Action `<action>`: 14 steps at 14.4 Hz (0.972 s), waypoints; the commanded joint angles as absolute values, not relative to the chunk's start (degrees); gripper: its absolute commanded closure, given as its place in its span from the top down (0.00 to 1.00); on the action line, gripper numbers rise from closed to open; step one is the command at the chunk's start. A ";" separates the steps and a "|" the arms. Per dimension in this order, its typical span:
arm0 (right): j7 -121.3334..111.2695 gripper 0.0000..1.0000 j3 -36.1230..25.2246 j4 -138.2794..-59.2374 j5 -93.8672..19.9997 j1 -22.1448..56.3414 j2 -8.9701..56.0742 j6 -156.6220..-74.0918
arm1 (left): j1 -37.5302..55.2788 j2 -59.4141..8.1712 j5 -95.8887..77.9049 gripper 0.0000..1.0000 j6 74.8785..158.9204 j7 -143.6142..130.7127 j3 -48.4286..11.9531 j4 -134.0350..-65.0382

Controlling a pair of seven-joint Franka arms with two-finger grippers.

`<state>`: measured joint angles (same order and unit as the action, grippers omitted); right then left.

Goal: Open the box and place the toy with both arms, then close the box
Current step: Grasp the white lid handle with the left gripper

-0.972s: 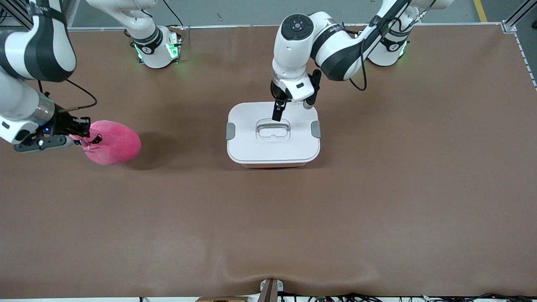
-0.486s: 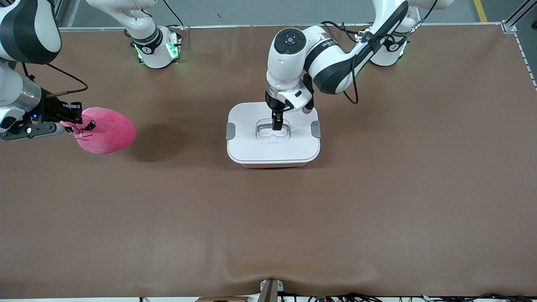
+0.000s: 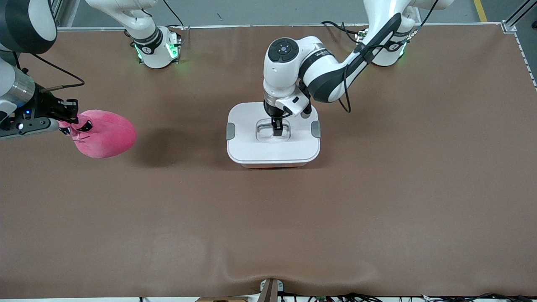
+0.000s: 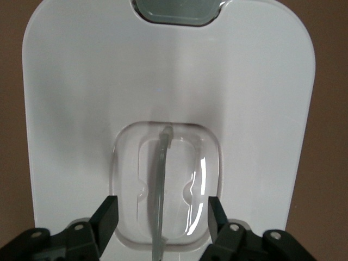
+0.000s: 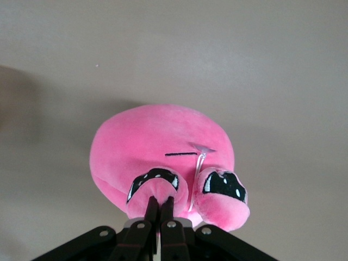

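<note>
The main risk, as I judge it, is the left claw (image 3: 277,129) closing off-centre on the thin clear handle (image 4: 159,179) and slipping, or lifting the lid (image 3: 272,144) while the grey clips (image 3: 230,131) are holding it, dragging the whole box (image 3: 275,161) along; the toy (image 3: 107,133) could also be sagging loose, pinched only by a small nub. The left claw is closing but still well open, its fingers straddling the handle in the lid's recess, the box sitting mid-desk (image 3: 377,209). The right claw (image 5: 159,209) is clamped tight on the toy, holding it over the right arm's end of the desk
</note>
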<state>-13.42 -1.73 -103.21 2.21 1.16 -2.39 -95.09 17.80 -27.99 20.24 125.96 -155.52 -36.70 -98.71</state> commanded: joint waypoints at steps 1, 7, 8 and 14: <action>-13.62 0.00 -2.02 -101.95 1.67 1.85 -1.94 -93.96 | 19.16 -29.88 22.06 0.57 126.21 -158.55 -36.65 -95.98; -13.71 0.00 -2.11 -99.93 0.62 1.76 0.08 -91.67 | 19.42 -31.20 22.06 0.23 126.30 -158.47 -36.47 -95.71; -13.71 0.00 -2.11 -99.76 0.44 1.76 0.17 -91.58 | 19.42 -31.29 22.06 0.20 126.30 -158.47 -36.47 -95.63; -15.11 0.00 -1.93 -96.24 -1.23 1.23 3.43 -90.09 | 19.25 -31.90 22.06 0.00 126.30 -158.47 -36.39 -94.49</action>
